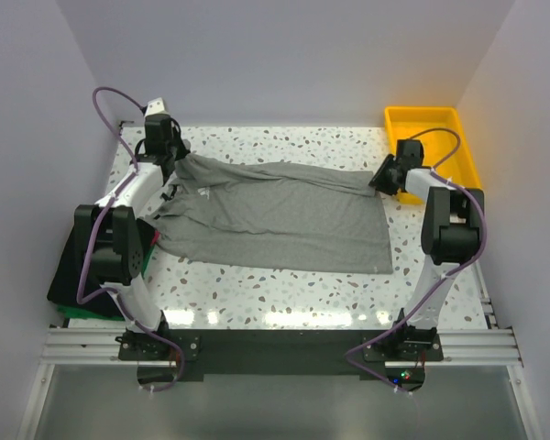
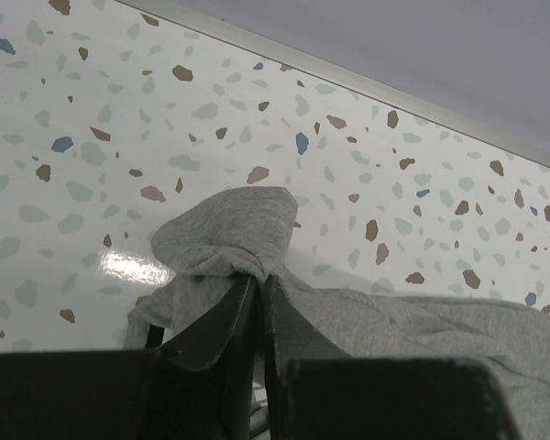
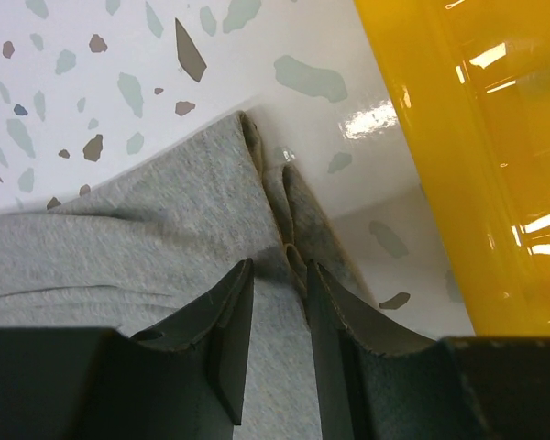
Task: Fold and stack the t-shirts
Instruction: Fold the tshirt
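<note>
The left fingers (image 2: 218,323) are pressed together on a bunched corner of the grey t-shirt (image 1: 275,215), the cloth puffing up into a small knot just above their tips; the right fingers (image 3: 227,316) stand nearly closed with a raised fold of the same shirt's edge between them, not yet pinched. The yellow tray (image 1: 431,117) sits at the back right corner of the tabletop (image 1: 284,284); the right fingers are closing on the shirt just beside the tray's near left wall, and the wrist view shows the grey cloth close to that wall but not touching it, with a strip of speckled tabletop between. From there the shirt stretches away from the tray across the tabletop to the left fingers, at the back edge on the side opposite the tray; the edge between the two grippers is pulled fairly taut, while the rest lies flat and rumpled, spreading toward the arm bases; a small white mark shows on the cloth at the end far from the tray. Well apart from the tray, on the tabletop's front left corner, lies a black t-shirt (image 1: 69,270) with a green t-shirt (image 1: 73,313) showing as a strip beneath it.
</note>
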You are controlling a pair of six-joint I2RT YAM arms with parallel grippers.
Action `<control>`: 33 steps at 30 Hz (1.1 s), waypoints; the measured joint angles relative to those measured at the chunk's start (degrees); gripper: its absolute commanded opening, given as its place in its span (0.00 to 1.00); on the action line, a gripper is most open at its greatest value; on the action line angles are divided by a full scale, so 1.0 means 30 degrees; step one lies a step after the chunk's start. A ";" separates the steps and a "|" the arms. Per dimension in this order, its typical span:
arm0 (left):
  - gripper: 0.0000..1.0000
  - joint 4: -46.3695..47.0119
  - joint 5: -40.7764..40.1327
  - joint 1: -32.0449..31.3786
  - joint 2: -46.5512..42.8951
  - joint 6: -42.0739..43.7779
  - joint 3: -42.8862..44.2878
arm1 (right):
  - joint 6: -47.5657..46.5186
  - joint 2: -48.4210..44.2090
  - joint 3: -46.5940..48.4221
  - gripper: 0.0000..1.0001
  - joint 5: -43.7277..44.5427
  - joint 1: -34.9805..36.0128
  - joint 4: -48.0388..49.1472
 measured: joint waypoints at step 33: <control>0.00 -0.0073 -0.0182 0.0182 0.2055 0.0022 0.3563 | -0.0073 0.0656 0.4146 0.00 -0.0175 -0.0007 -0.0539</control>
